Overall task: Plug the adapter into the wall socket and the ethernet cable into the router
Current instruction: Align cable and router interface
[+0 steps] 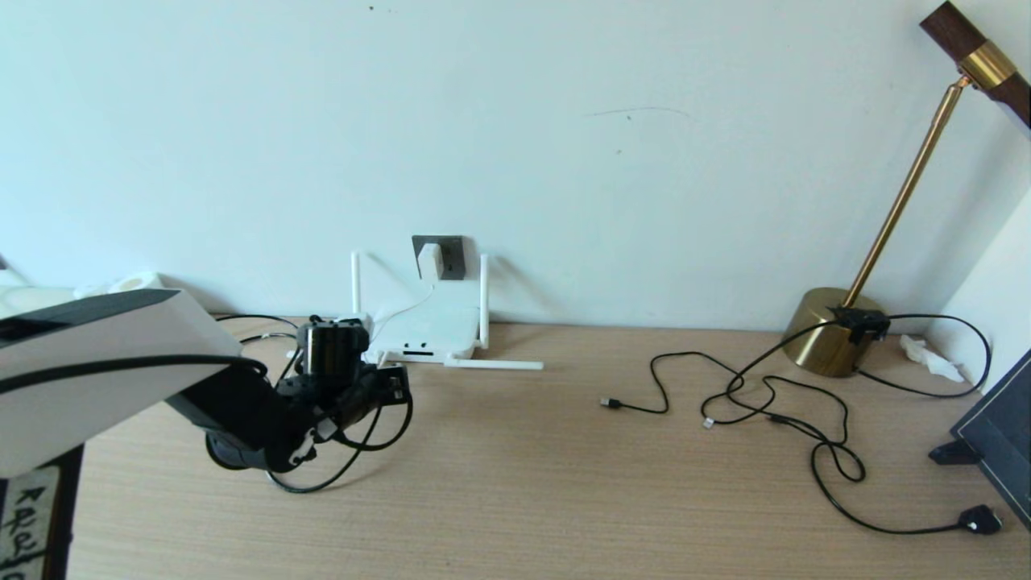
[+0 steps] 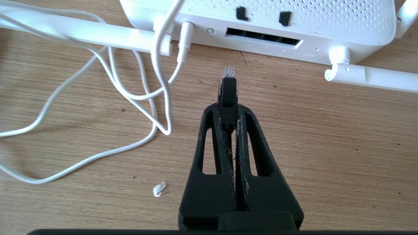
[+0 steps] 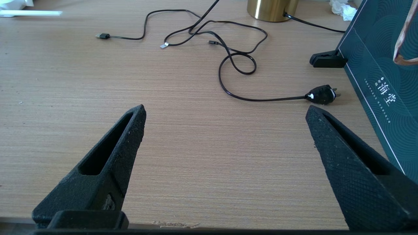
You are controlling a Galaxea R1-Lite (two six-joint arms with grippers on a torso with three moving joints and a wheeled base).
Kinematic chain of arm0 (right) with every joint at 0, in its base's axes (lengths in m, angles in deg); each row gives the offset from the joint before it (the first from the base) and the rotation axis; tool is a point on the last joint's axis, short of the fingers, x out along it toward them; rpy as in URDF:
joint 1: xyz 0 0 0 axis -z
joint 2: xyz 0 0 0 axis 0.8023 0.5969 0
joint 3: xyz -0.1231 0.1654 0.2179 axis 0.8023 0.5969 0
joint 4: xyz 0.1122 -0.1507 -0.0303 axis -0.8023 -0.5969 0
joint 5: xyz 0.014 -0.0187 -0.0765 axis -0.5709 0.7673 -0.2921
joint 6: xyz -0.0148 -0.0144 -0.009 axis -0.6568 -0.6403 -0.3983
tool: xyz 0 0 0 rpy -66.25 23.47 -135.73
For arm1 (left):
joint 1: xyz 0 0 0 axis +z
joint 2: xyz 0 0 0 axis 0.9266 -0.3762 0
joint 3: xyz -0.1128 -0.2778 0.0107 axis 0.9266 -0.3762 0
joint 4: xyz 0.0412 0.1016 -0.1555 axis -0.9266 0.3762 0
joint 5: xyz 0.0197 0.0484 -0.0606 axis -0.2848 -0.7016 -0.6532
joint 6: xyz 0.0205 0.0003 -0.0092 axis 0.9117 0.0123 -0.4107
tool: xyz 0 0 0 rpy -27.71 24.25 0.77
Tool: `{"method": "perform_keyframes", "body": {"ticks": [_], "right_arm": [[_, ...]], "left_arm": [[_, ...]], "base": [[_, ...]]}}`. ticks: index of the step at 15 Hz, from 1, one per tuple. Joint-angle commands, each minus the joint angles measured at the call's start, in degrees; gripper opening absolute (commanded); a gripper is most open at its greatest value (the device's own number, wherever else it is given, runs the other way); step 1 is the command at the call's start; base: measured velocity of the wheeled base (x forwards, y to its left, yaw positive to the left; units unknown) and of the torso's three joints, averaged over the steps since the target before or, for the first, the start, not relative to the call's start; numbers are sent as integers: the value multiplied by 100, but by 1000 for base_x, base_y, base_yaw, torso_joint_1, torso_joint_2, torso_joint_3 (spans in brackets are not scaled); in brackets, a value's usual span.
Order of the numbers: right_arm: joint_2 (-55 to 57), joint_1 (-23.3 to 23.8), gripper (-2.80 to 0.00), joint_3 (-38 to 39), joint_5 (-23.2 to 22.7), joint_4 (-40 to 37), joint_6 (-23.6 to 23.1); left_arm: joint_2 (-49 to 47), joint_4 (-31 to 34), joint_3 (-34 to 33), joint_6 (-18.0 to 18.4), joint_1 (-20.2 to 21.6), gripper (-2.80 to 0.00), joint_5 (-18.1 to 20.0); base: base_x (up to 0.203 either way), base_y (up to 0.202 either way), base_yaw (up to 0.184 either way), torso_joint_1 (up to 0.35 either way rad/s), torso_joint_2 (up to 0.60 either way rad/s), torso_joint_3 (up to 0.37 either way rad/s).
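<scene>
Head view high, facing wall; wrist views low — left near router (image 2: 261, 19); right over desk (image 3: 196, 130).

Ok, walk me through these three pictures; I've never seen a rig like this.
It is a two-armed robot at a wooden table. The wide picture comes from its head; the other two come from cameras on its wrists. The left end effector is shut on the ethernet cable, with the clear plug aimed at the router ports and not yet in. The adapter already sits in the wall socket. The right end effector hangs open over the bare table, near loose black cords and a brass lamp.
</scene>
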Motion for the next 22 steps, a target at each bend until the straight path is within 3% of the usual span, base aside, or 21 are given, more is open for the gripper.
{"method": "perform_keyframes", "body": {"ticks": [1,22], "right_arm": [[-2,-2,0,1,2,-7,1],[-2,-2,0,1,2,-7,1]], "left_arm": [[-44,-29,8,-10,-6,-280,-2],[-62,296,336,69,0,-280,-11]], "base": [[0,0,0,0,0,0],[0,0,0,0,0,0]]}}
